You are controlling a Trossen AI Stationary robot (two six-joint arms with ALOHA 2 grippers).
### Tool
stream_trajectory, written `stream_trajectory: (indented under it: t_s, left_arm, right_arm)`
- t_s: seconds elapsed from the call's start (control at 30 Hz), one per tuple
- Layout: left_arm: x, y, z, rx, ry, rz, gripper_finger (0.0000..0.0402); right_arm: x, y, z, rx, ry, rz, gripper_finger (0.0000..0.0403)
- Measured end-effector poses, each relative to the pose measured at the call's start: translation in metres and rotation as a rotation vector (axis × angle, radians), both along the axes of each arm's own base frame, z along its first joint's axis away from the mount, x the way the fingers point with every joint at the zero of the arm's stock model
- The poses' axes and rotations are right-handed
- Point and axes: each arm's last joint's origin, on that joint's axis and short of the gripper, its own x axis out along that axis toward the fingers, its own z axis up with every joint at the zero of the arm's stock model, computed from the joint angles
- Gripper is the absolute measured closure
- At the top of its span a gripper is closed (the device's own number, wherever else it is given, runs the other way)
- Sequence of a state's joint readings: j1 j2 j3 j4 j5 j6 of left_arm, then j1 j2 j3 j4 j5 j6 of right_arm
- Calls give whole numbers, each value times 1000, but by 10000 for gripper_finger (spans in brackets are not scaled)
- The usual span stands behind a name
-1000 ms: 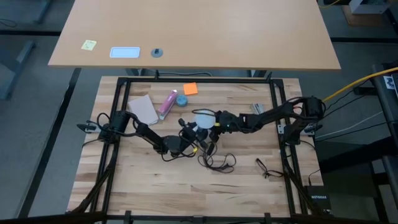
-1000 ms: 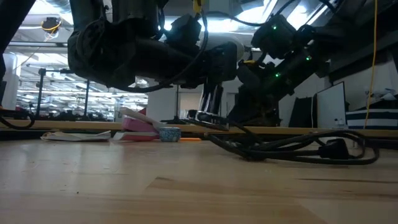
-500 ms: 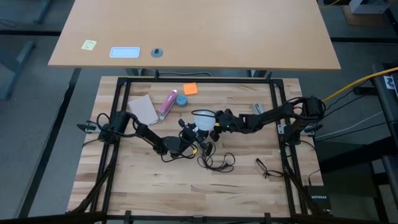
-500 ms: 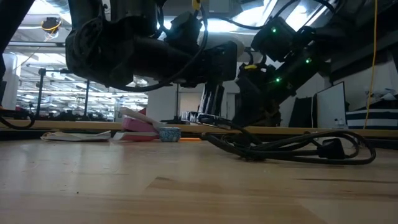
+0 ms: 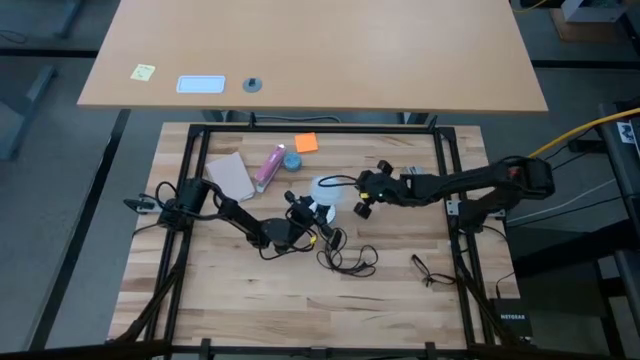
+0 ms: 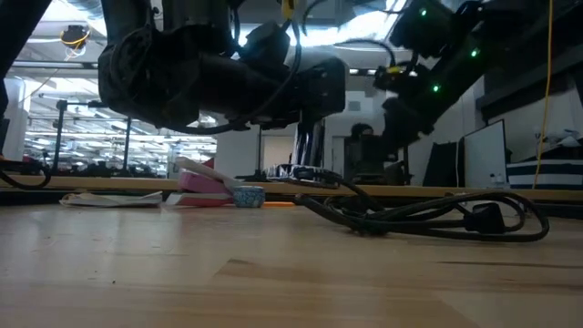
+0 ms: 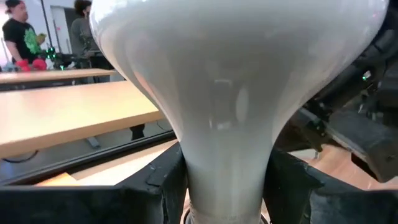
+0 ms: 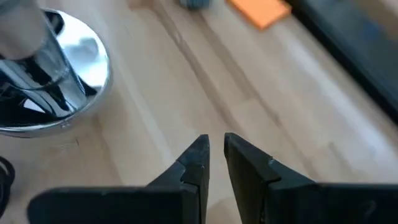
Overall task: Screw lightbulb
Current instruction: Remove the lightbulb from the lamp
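From my remote station: nearest the front of the table, a tangle of black cord (image 5: 345, 262) lies loose on the boards. Just past it my left gripper (image 5: 312, 212) holds the lightbulb (image 7: 236, 93) by its narrow neck, fingers (image 7: 168, 186) pressed on both sides, so I read that hand as grasping the lightbulb. The globe fills the left wrist view, its long axis standing upright, crosswise to the level jaws, neck down and globe up. In the high view the pale globe sits at the table's middle, beside the shiny lamp base (image 8: 62, 81).

My right gripper (image 5: 362, 205) hovers a little to the right of the bulb, apart from it, jaws nearly together with only a thin slit between, holding nothing. The lamp base lies off to one side of those fingers.

Left is plainly the nearer arm.

Farther back lie a pink tube (image 5: 270, 166) and an orange note (image 5: 306, 143).
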State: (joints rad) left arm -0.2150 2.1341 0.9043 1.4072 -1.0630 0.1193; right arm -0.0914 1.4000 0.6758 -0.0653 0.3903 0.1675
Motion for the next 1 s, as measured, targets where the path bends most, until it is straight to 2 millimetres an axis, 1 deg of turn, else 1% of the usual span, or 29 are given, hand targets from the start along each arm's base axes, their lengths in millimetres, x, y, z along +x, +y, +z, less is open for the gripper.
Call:
stream_trajectory:
  t_s: [0.13,0.3,0.47,0.6,0.73,0.8,0.9,1.0]
  left_arm:
    - [0,0,2,-4,-14,2,241]
    - [0,0,3,1,-17,0,241]
    - [2,7,0,-38,-36,-29,241]
    - [7,20,-11,-159,-62,-119,241]
    - [9,34,-18,-263,-84,-112,241]
    - [10,39,-19,-285,-79,-119,241]
    - [12,42,-20,-295,-56,-183,241]
    - [13,41,-21,-257,0,-250,241]
  right_arm:
    - [-3,0,13,-72,-12,69,343]
    - [-3,0,11,-86,3,80,343]
    - [1,1,-1,-54,43,91,343]
    - [4,0,-12,-29,73,73,343]
    - [6,-1,-21,-23,95,26,343]
    - [8,-1,-26,-11,102,-3,343]
    - [11,-2,-37,8,120,-25,343]
    - [17,-1,-48,32,115,-9,343]
